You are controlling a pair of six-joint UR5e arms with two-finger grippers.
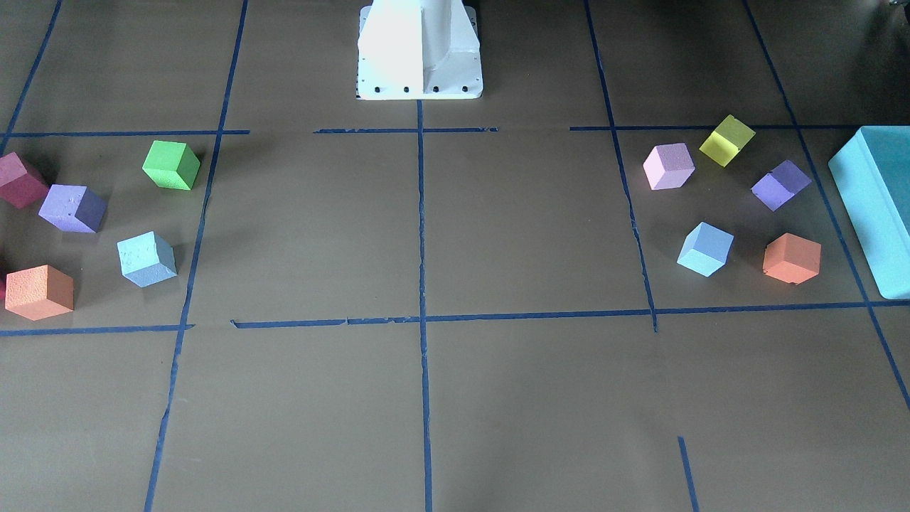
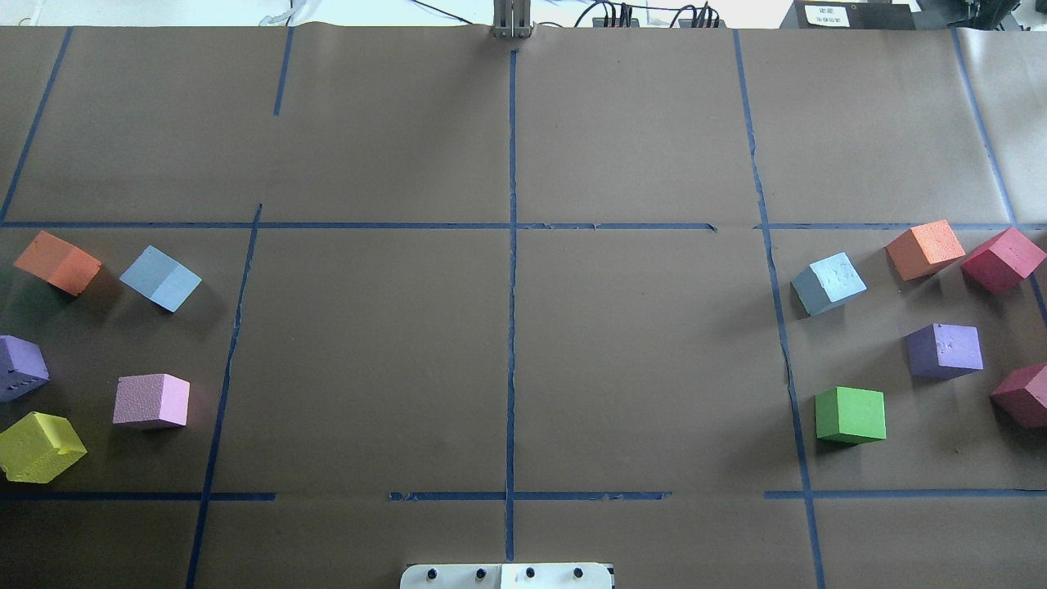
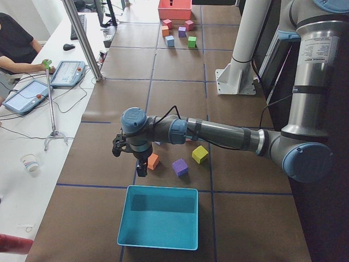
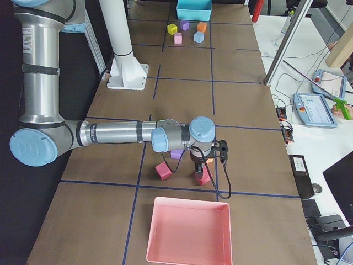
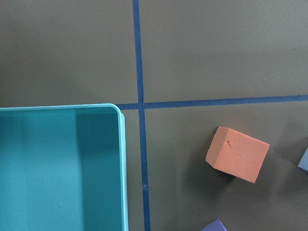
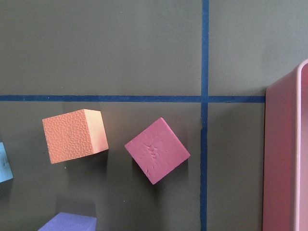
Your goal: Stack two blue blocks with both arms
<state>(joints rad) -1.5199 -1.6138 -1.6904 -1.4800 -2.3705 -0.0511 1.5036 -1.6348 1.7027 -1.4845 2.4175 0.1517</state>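
Picking out the left blue block (image 2: 161, 278) flat on the paper at the table's left side, just beside the left orange block (image 2: 57, 262) and touched by nothing. Finding the right blue block (image 2: 828, 283) well apart from it, over on the right side, near the right orange block (image 2: 924, 249) and up-table from a green block (image 2: 851, 415). Not stacked yet. Catching the left arm (image 3: 218, 134) stretched out low in the side view, with the left gripper (image 3: 140, 166) pointing down by the left orange block, close to the teal box (image 3: 158, 218). Can't tell from there whether its fingers are spread or closed. Seeing much the same with the right arm (image 4: 116, 132): reaching out low, right gripper (image 4: 202, 165) hanging over a red block (image 4: 205, 179) near the pink tray (image 4: 187, 232). Those jaws are open. Getting only paper, blocks and tray edges through both wrist cameras.
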